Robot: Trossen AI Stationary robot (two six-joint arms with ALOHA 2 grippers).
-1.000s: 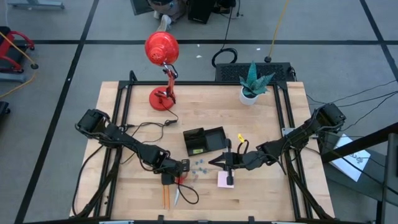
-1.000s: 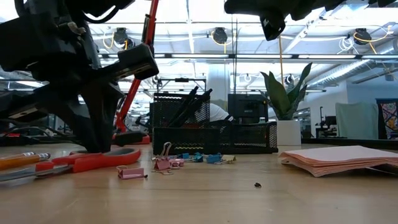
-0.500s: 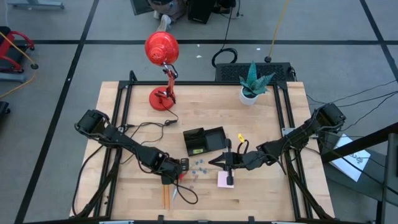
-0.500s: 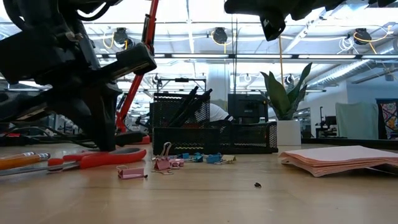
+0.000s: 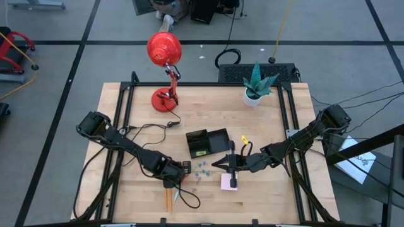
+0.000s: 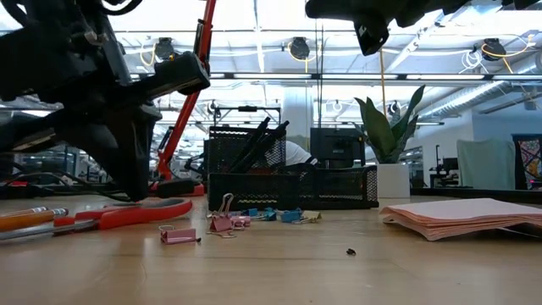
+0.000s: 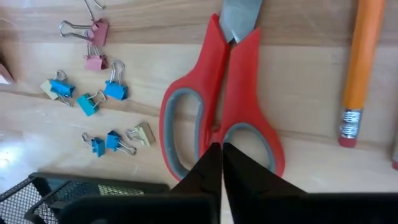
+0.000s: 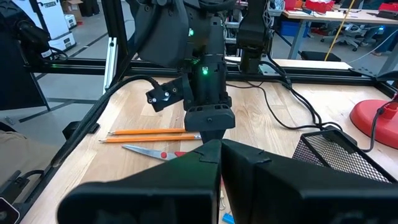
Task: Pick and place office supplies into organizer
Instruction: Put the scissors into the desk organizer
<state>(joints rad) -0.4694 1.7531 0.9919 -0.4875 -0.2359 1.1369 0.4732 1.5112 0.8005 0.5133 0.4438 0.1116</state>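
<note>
The red-handled scissors lie flat on the table near its front edge, beside the orange pencils. My left gripper points steeply down, shut, with its tips over the spot where the two handles meet. Blue and pink clips lie scattered between the scissors and the organizer, a black mesh tray with pens standing in it. My right gripper is held level and shut above the pink sticky-note pad. A small yellow tag is fixed to my right arm's cable, to the right of the organizer. My left gripper comes from above onto the scissors' handles, between the two finger loops. The fingers themselves cover the spot, so I cannot tell whether they touch it. The scissors lie flat on the table.
A red desk lamp and a potted plant stand at the far side. A thin black cable runs from the lamp across the left half, and another loops by the scissors. Bare wood lies in front of the pad.
My left gripper has tipped over the scissors and shifted slightly toward the table's near left. In the low view the scissors' handle end has slid a little along the table. My right arm has kept still.
</note>
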